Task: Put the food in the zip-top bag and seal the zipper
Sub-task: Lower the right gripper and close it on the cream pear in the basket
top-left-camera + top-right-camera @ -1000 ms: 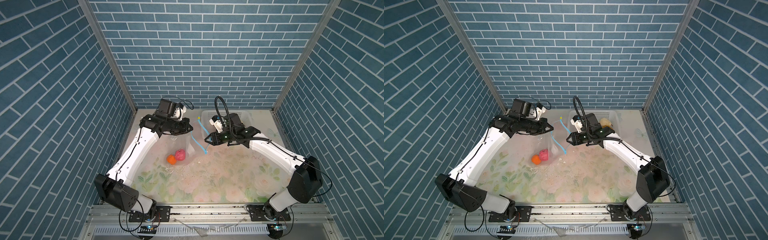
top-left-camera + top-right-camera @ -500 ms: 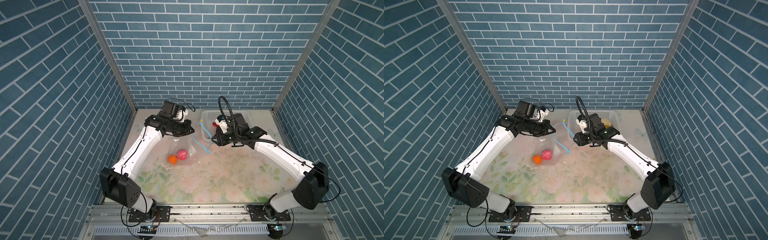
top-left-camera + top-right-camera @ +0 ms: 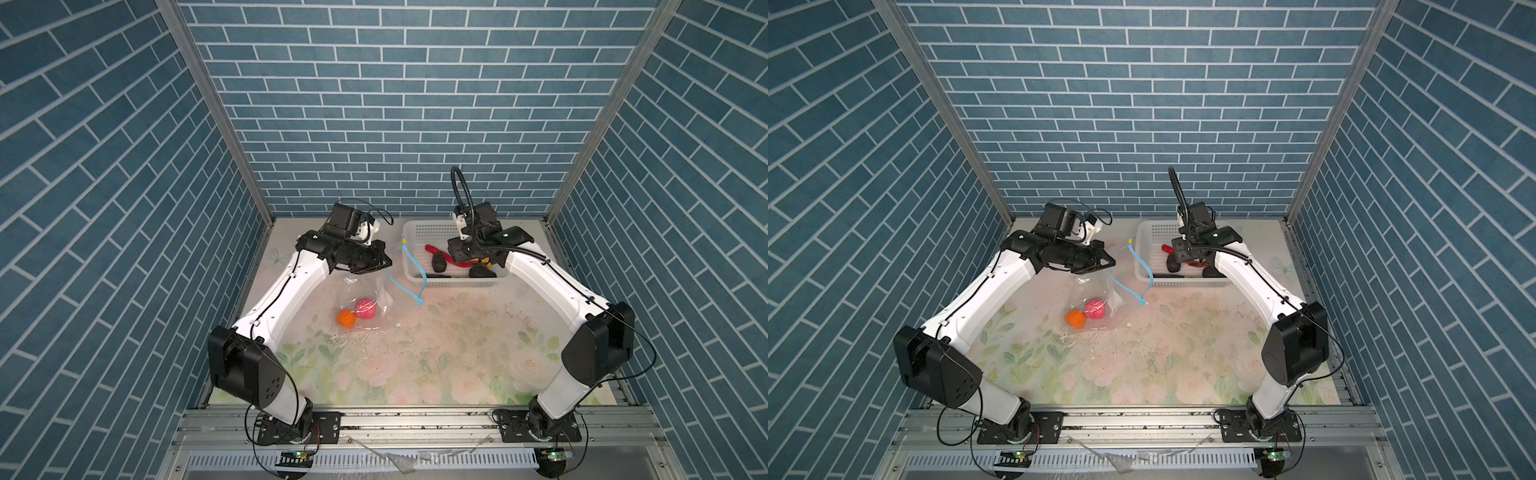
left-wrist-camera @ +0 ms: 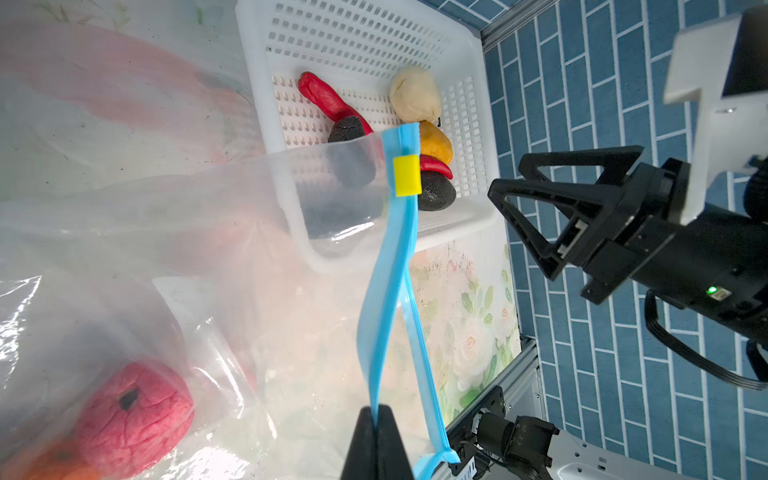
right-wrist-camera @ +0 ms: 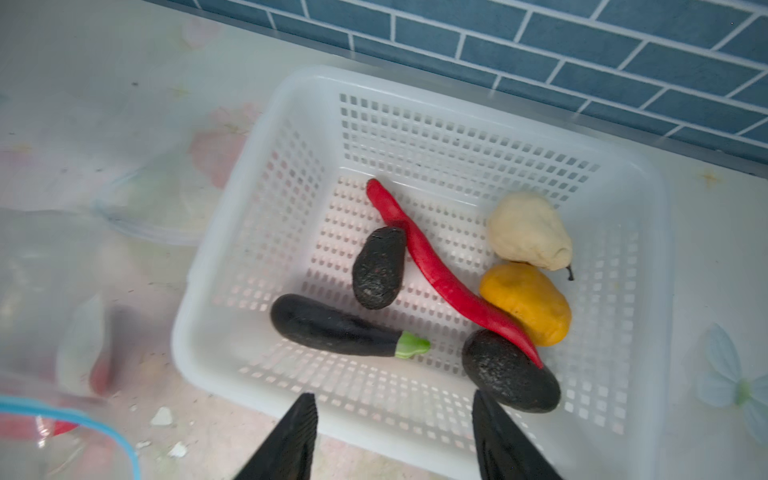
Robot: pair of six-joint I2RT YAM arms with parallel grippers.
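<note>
The clear zip-top bag (image 3: 368,291) hangs open from my left gripper (image 3: 385,262), which is shut on one lip of the light blue zipper (image 4: 395,266) below its yellow tab (image 4: 407,176). An orange ball (image 3: 345,318) and a pink bumpy ball (image 3: 365,308) lie inside the bag. My right gripper (image 5: 392,395) hovers open and empty over the near wall of the white basket (image 5: 415,83). In the basket lie a red chilli (image 5: 436,270), a dark aubergine (image 5: 332,328), two black lumps (image 5: 378,268), a yellow-orange fruit (image 5: 525,303) and a cream lump (image 5: 525,232).
The basket (image 3: 415,232) stands at the back of the floral table, right of the bag. Blue brick walls close in the back and both sides. Small crumbs dot the table (image 3: 415,353) in front of the bag.
My right gripper has pulled away from the bag's mouth to the back right, over the basket, and its jaws have spread wider. The left gripper keeps its hold, shifted slightly.
</note>
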